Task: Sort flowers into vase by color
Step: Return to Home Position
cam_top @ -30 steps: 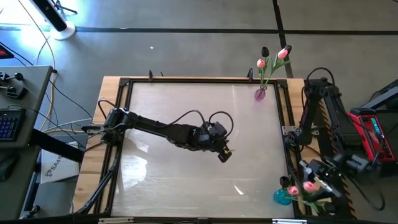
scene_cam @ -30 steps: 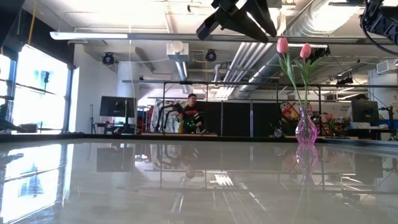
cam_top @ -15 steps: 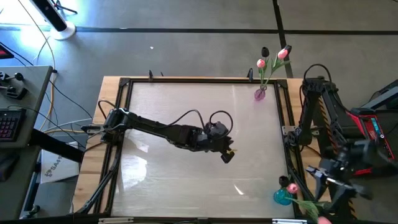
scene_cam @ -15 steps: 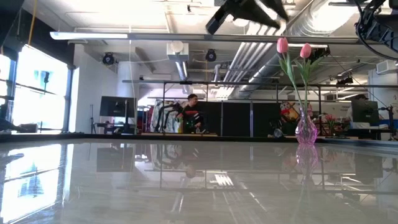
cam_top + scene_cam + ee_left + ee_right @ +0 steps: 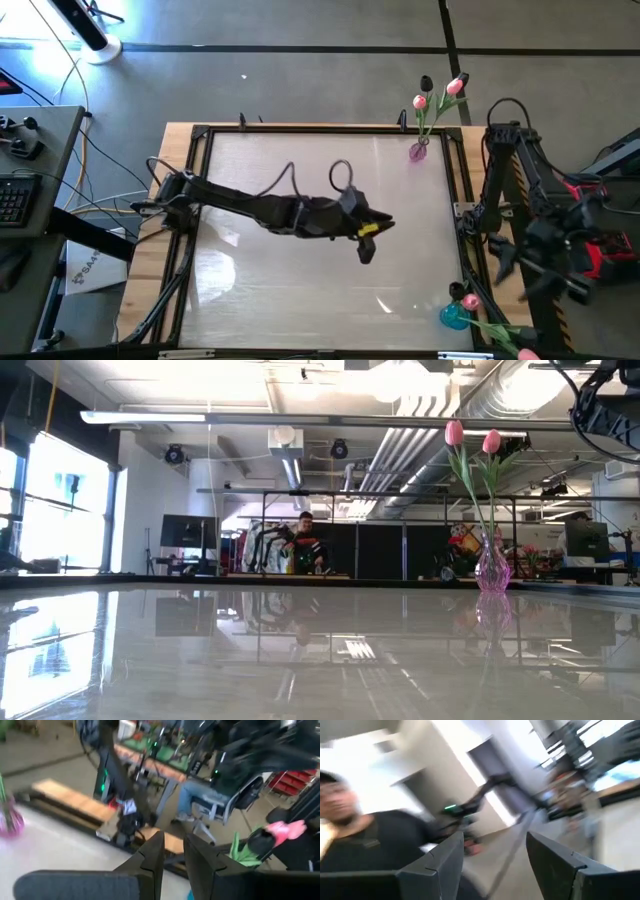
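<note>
The left arm (image 5: 255, 205) reaches from its base at the left edge of the table (image 5: 280, 295) out over the middle, its links stretched high and nearly level, with cable loops arching above the forearm. The left gripper (image 5: 366, 240) hangs over the table's centre, its fingers (image 5: 152, 857) drawn close together with only a narrow slit between them and nothing in it. The right arm (image 5: 512, 170) stands folded at the table's right edge, elbow raised high, wrist carried outside the frame on the right. The right gripper (image 5: 495, 840) is lifted clear of the surface, its fingers (image 5: 547, 862) half open and empty.
</note>
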You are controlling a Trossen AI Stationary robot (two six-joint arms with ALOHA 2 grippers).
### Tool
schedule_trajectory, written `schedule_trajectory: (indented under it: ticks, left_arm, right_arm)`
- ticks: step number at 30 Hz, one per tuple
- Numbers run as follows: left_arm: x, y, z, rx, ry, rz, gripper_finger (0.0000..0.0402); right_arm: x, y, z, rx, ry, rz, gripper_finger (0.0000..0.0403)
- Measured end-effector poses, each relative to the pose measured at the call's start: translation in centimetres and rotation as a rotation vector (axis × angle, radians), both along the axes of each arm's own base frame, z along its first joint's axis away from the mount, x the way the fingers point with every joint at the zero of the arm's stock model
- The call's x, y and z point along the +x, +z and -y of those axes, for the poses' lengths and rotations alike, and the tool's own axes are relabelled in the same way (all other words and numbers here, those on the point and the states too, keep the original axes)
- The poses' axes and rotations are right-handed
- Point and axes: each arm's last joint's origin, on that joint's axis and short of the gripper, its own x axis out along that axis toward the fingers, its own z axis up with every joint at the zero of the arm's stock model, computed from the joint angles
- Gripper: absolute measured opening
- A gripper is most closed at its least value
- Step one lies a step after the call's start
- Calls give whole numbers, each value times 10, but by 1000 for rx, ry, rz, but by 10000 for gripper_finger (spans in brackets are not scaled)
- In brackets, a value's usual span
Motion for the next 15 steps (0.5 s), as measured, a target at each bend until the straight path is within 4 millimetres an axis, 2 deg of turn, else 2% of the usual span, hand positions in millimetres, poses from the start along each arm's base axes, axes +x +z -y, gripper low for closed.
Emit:
schedule_trajectory:
  ticks: [4,7,11,15]
  left_arm:
    - [-14,24,-3,60,-16,43,60]
    - [-19,34,-7,85,-71,67,51]
    - [-23,43,-17,117,-55,85,22]
    - [-21,43,-31,136,-19,80,3]
  right_arm:
    - [11,1,14,-123,-266,42,204]
    - [17,3,25,-218,-429,59,188]
    - [25,4,44,-308,-525,86,138]
    - [28,-1,68,-390,-607,80,68]
